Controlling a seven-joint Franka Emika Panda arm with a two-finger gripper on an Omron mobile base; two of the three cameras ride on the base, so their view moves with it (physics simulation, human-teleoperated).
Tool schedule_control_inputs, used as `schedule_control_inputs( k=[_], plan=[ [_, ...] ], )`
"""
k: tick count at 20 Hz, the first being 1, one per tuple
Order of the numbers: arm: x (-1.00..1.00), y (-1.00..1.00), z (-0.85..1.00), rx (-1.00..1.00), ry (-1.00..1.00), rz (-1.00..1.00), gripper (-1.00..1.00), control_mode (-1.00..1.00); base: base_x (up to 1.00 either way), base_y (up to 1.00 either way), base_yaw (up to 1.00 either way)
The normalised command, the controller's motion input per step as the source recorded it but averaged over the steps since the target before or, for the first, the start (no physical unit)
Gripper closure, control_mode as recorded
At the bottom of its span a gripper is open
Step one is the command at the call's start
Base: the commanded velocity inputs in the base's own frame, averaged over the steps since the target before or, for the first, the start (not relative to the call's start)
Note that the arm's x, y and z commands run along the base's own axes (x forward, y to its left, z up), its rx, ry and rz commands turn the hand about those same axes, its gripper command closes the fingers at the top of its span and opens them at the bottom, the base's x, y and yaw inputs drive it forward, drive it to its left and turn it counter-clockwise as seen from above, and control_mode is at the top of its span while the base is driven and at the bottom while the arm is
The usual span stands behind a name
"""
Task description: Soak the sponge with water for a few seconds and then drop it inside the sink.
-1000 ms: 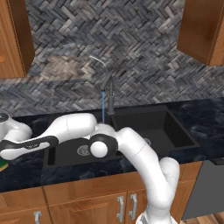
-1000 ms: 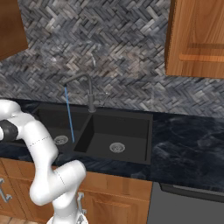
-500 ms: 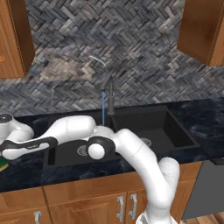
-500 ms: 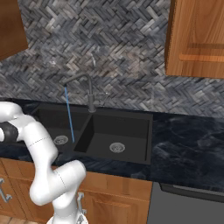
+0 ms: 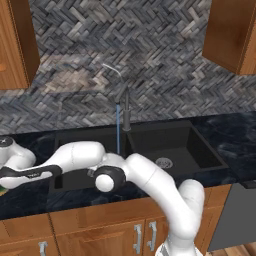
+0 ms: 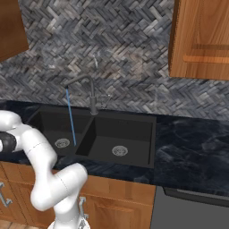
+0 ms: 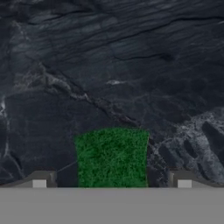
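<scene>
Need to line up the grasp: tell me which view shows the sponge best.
The hand view: the sponge's green scrub face lies on the dark countertop between the open tool's tips. The left base view shows a yellow-green sliver at its left edge.

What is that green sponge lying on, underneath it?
The sponge lies green side up on the dark marbled countertop, between the open gripper fingertips. Its yellow body and the patch of counter beneath it are covered by the green layer, so they cannot be seen.
</scene>
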Motion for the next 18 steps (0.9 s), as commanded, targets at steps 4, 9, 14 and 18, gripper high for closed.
schedule_control_inputs(
  k=[4, 9, 14, 18],
  plan=[
    [0.0, 0.18, 0.0, -0.01, 0.0, 0.0, -1.0, -1.0, 0.0, 0.0, 0.0],
    [0.0, 0.01, 0.0, -0.06, 0.0, 0.0, -1.0, -1.0, 0.0, 0.0, 0.0],
    [0.01, 0.0, -0.01, -0.09, 0.02, 0.0, -1.0, -1.0, 0.0, 0.0, 0.0],
    [0.12, 0.0, -0.09, -0.09, 0.06, 0.0, -1.0, -1.0, 0.0, 0.0, 0.0]
  ],
)
